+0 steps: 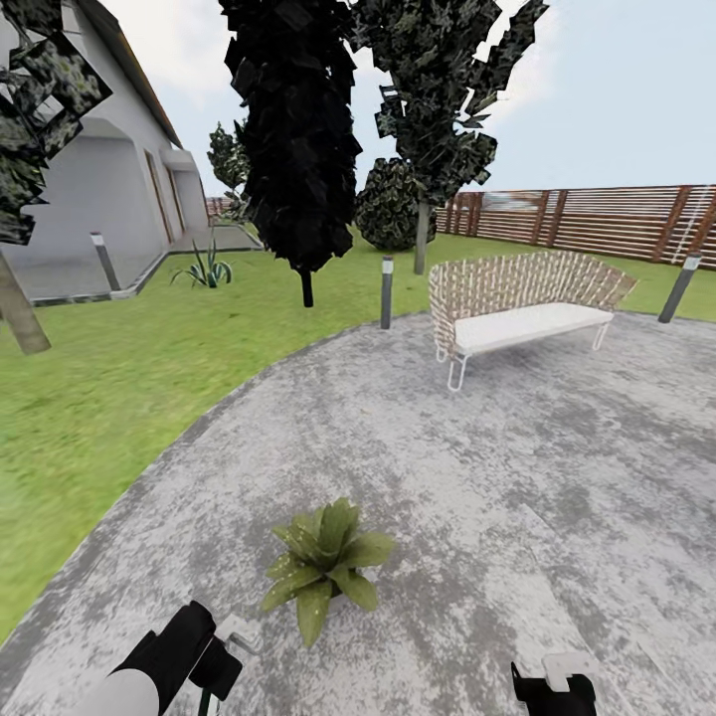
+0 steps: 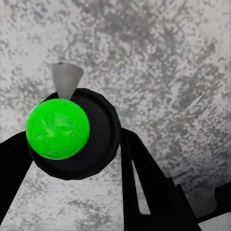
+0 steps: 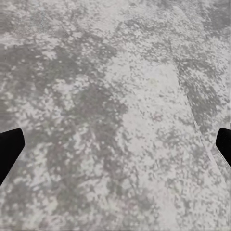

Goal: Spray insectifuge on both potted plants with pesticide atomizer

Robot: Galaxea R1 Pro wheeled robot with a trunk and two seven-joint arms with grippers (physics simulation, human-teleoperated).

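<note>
Patio paving, grey and mottled, formed the largest surface before us; grass bordered it, with a slatted fence and a wicker seat at the far side.

One potted plant stood on the patio just ahead of us, between the two arms. We noted whitish specks on several of its leaves, so we judged that spraying of this plant had begun; whether coverage was complete we could not tell. We judged the other plant's treatment as work left.

The left claw was clenched on the pesticide atomizer: in the left wrist view its dark fingers flanked a round black body, with a bright green disc over it and a pale grey cone projecting past it above the paving. The atomizer was thus in hand, beside the plant.

The right claw stood wide apart, its fingertips at opposite edges of the right wrist view, holding nothing above bare paving.
</note>
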